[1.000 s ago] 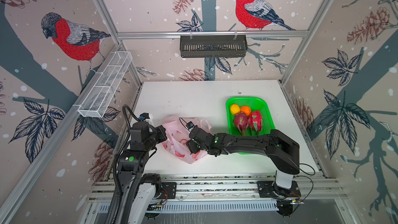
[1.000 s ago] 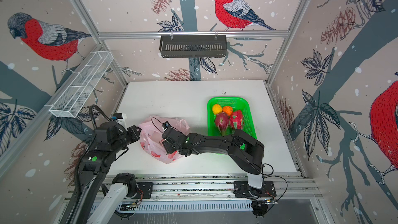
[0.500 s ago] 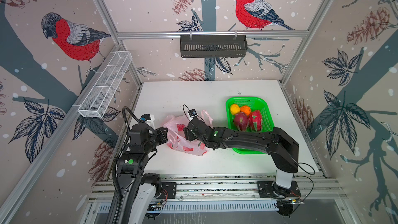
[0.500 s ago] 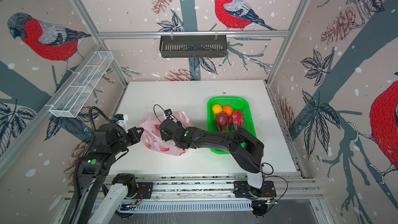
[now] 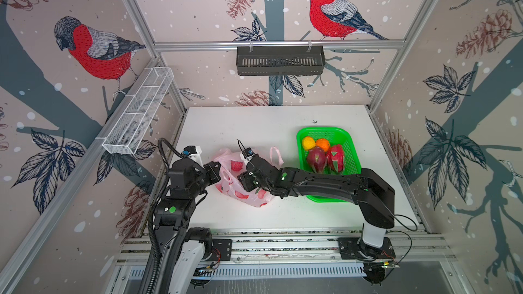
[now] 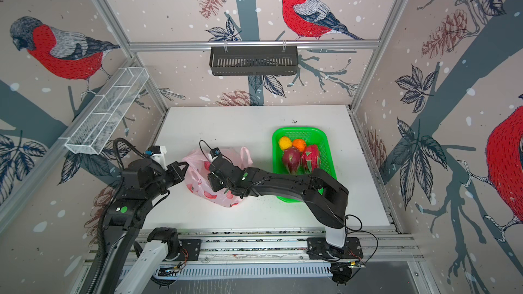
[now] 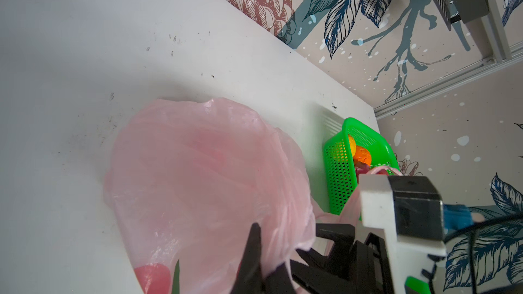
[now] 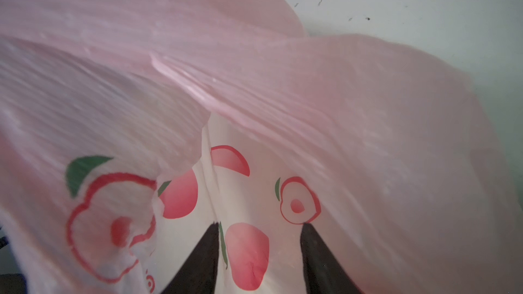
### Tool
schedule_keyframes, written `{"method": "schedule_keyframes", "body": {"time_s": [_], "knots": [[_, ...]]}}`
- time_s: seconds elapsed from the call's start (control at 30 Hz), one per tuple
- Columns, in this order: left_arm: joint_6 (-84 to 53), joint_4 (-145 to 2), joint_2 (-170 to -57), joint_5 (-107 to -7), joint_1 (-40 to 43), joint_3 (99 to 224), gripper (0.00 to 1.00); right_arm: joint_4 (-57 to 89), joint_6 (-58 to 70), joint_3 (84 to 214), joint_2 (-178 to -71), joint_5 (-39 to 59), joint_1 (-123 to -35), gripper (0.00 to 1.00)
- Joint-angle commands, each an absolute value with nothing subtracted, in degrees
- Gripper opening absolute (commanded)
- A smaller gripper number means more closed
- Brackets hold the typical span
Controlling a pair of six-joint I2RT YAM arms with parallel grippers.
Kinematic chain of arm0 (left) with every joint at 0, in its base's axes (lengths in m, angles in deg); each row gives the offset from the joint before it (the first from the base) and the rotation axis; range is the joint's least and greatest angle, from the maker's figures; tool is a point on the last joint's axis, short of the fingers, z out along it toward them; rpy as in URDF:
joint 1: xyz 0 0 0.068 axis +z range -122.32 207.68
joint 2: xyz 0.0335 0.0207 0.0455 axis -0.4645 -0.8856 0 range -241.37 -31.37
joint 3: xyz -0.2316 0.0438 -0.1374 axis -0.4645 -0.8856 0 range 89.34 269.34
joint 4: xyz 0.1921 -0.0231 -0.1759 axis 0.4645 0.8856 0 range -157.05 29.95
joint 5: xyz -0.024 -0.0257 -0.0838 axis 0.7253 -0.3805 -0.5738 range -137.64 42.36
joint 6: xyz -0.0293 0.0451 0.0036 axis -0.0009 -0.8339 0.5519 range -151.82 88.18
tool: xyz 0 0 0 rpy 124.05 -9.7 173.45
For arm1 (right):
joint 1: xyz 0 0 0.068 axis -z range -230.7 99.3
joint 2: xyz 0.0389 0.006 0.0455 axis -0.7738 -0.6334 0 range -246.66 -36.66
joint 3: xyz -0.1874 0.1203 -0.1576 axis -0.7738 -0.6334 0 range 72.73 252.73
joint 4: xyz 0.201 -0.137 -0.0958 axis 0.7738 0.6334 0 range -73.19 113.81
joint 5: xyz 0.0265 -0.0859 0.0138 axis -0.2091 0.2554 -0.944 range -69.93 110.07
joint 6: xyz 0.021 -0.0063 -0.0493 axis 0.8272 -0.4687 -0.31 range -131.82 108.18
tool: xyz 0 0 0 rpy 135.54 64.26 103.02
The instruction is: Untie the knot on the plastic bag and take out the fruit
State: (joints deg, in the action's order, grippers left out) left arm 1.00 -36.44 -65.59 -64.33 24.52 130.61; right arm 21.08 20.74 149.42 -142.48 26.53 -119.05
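Observation:
The plastic bag (image 5: 243, 196) (image 6: 203, 193) lies at the table's front left, its mouth pulled open. One loose loop handle (image 5: 276, 155) points to the back. No knot shows. My left gripper (image 5: 218, 166) (image 7: 267, 250) is shut on the plastic bag's left rim. My right gripper (image 5: 243, 179) (image 8: 260, 224) reaches into the mouth, jaws apart, with only printed film (image 8: 246, 255) in front of them. A red round fruit (image 5: 236, 165) shows inside the bag. A yellow fruit (image 5: 308, 142), an orange (image 5: 322, 144) and two dragon fruits (image 5: 316, 159) (image 5: 335, 158) lie in the basket.
The green mesh basket (image 5: 349, 142) (image 7: 336, 171) stands right of the bag, and the right arm passes over its front edge. A white wire shelf (image 5: 138, 114) hangs on the left wall and a black rack (image 5: 280, 60) on the back wall.
My right gripper moved from the bag's front side toward the back, over its mouth, and rose, and its jaws narrowed. The bag shifted and opened wider. The left gripper kept its hold.

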Motion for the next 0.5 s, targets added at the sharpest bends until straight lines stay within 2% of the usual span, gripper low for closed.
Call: {"method": "schedule_keyframes", "body": {"time_s": [0.0,0.47], "knots": [[2.0,-40.8,-66.0,-64.7,24.7,131.3,0.0,20.9,20.3,149.2,-141.5,24.9,-119.5,0.48],[1.3,-42.1,-66.0,-69.5,24.7,132.1,0.0,13.8,21.4,152.9,-149.9,28.8,-117.4,0.48]]}}
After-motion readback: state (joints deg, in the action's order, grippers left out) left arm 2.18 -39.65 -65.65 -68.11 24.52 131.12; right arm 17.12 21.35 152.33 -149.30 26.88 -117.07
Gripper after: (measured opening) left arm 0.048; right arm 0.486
